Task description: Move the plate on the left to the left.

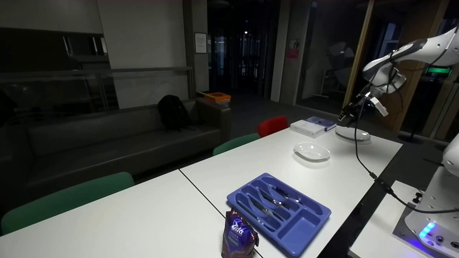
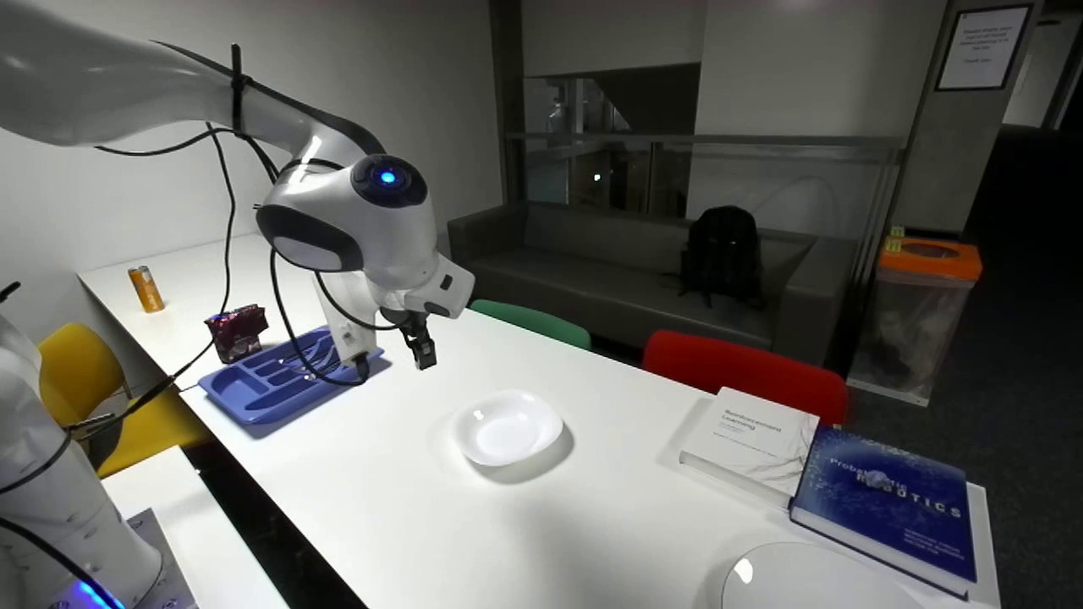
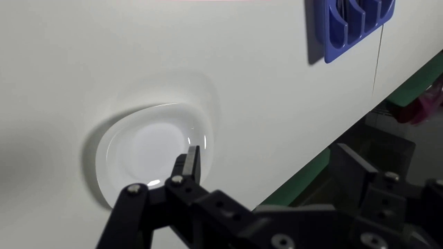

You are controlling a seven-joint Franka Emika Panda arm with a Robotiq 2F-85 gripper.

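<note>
The plate (image 1: 312, 152) is small, white, round and slightly bowl-like with a raised rim. It lies flat on the white table in both exterior views, also here (image 2: 508, 430). In the wrist view the plate (image 3: 152, 148) is at lower left, partly covered by one finger. My gripper (image 3: 271, 157) is open, its fingers wide apart with nothing between them. In both exterior views the gripper (image 1: 349, 114) hangs in the air above the table, apart from the plate. In an exterior view only part of the gripper (image 2: 420, 342) shows below the wrist.
A flatter white plate (image 1: 353, 134) lies near the table's end beside a white book (image 2: 749, 436) and a blue book (image 2: 884, 499). A blue cutlery tray (image 1: 301, 229) and a purple bag (image 1: 237, 234) stand on the table. A cable (image 1: 373, 175) hangs from the arm. Chairs line the edge.
</note>
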